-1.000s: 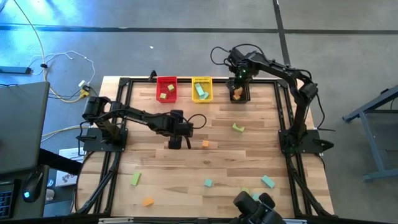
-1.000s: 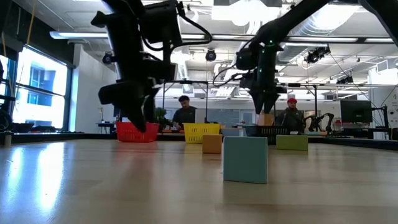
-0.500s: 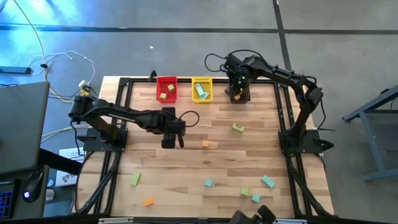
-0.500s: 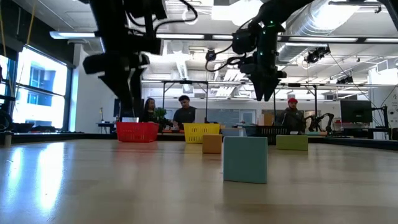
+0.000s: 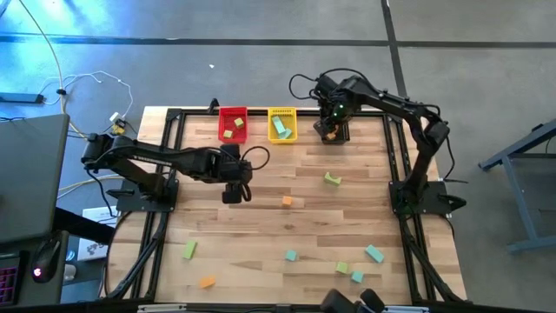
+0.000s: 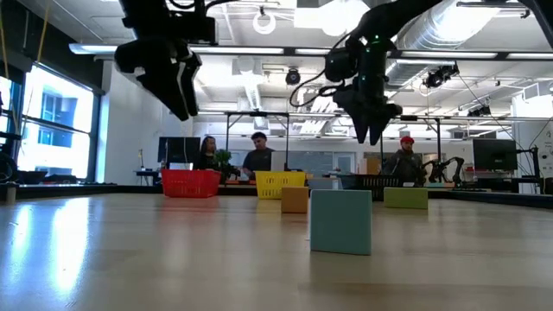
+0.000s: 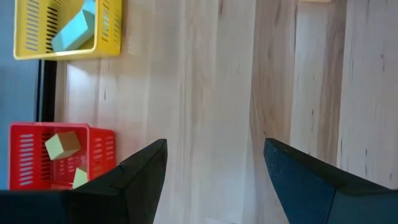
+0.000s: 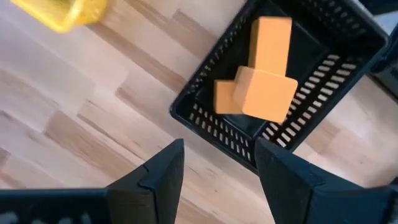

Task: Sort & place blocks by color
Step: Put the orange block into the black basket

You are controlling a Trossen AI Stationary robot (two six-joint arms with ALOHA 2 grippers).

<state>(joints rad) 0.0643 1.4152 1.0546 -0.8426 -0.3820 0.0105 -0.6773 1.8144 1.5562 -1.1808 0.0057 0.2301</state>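
Nearest the front edge of the table (image 5: 261, 217) lie the unsorted blocks: an orange block (image 5: 206, 282) and a yellow-green bar (image 5: 188, 250) well in front of the left gripper (image 5: 233, 195), and a teal cube (image 5: 290, 256), a yellow-green cube (image 5: 341, 268) and two more teal pieces (image 5: 374, 253) off toward the right arm's side, all far from either tool. A small orange cube (image 5: 287, 202) sits just beside the left gripper, on its right-arm side and a little nearer the front; it looks like the closest candidate for a pick. The left gripper hangs raised over mid-table with its fingers spread wide and nothing between them, as its wrist view shows only bare wood in the gap; held high like that, it is probably waiting rather than reaching. Beyond it stand the red bin (image 7: 56, 155), holding two yellow-green blocks, and the yellow bin (image 7: 68, 28), holding teal pieces. A yellow-green block (image 5: 332, 178) lies loose between the two arms. Farthest back, the right gripper (image 5: 330, 130) hovers just above the black bin (image 8: 280, 93), its fingers parted and empty, while three orange blocks (image 8: 261, 71) rest inside directly ahead of it, which suggests a drop-off there is complete. People stand in the room beyond the table.
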